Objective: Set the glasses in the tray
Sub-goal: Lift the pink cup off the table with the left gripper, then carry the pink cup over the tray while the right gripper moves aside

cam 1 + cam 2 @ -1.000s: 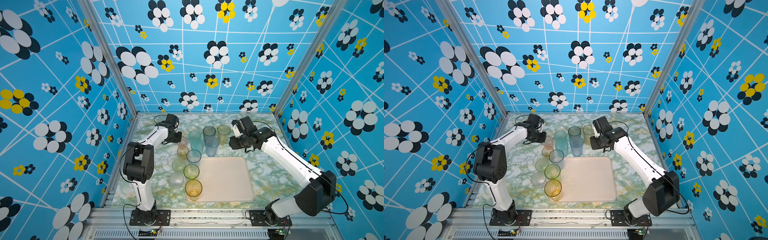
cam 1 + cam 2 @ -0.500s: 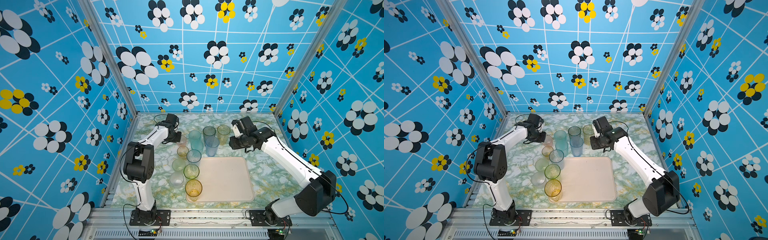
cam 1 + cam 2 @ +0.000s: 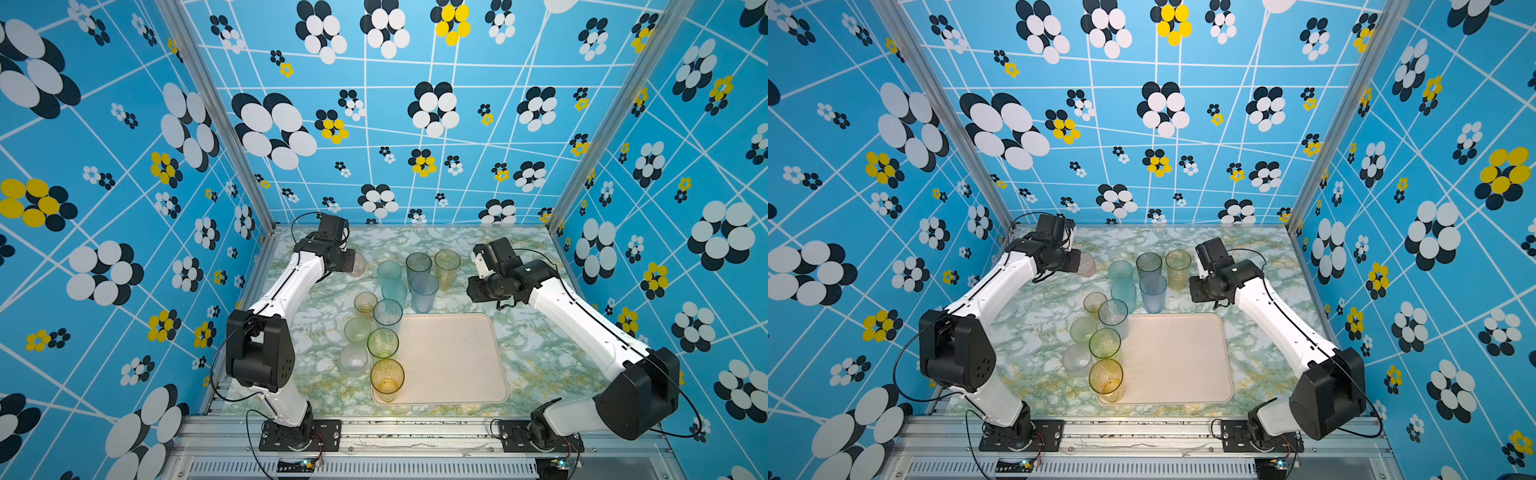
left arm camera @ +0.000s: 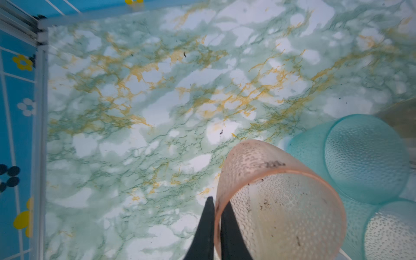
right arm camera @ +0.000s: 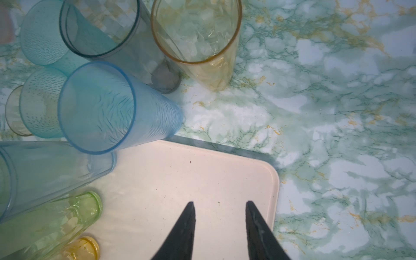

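At the back left of the table, my left gripper (image 4: 217,202) is shut on the rim of the short pink glass (image 4: 281,202), one finger inside and one outside; both top views show that glass (image 3: 358,264) (image 3: 1088,265). The cream tray (image 3: 449,357) (image 5: 180,180) lies at front centre. My right gripper (image 5: 219,203) hangs open and empty over its far right corner. An amber glass (image 3: 387,378) and a green glass (image 3: 382,343) stand at the tray's left edge. Teal (image 3: 389,272), grey (image 3: 418,264), amber (image 3: 447,262) and blue (image 3: 424,291) glasses stand behind the tray.
Short orange (image 3: 365,302), pale green (image 3: 357,330) and clear (image 3: 353,359) glasses stand on the marble left of the tray. A tall pale blue glass (image 3: 387,313) stands by the tray's far left corner. Patterned walls enclose the table on three sides.
My left gripper's jaws have closed on the pink glass's rim. The right arm has moved a little to the right.
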You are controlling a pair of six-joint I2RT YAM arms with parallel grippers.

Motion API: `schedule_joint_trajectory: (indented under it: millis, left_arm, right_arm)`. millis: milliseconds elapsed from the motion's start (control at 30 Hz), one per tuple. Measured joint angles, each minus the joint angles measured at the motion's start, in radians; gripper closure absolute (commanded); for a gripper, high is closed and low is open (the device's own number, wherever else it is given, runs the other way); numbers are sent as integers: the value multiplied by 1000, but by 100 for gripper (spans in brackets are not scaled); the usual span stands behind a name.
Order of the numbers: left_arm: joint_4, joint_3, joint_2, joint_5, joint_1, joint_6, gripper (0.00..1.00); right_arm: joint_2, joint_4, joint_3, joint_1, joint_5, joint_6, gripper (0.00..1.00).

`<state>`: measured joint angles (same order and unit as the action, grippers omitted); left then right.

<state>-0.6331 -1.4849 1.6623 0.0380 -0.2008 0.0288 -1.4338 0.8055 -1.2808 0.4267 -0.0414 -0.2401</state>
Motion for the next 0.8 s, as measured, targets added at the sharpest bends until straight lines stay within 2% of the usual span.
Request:
schedule_joint_trajectory:
  millis: [200,400,600,800]
  left_arm:
    - [-42,-87,-137,7,-27,-6,96]
    - [-99,-200,-219,25,-195,-35,96]
    - [-154,-296,-202,-13,-351,-60,96]
    - [-192,-378,-85,-76,-509,-83,96]
  right_arm:
    - [90,-11,55,-89,-1,-15,60]
    - [145,-13,71,-162,-6,-26,61]
    - [154,-10,74,-226,-24,-30,61]
    - [174,-10,74,-277,-43,-30,60]
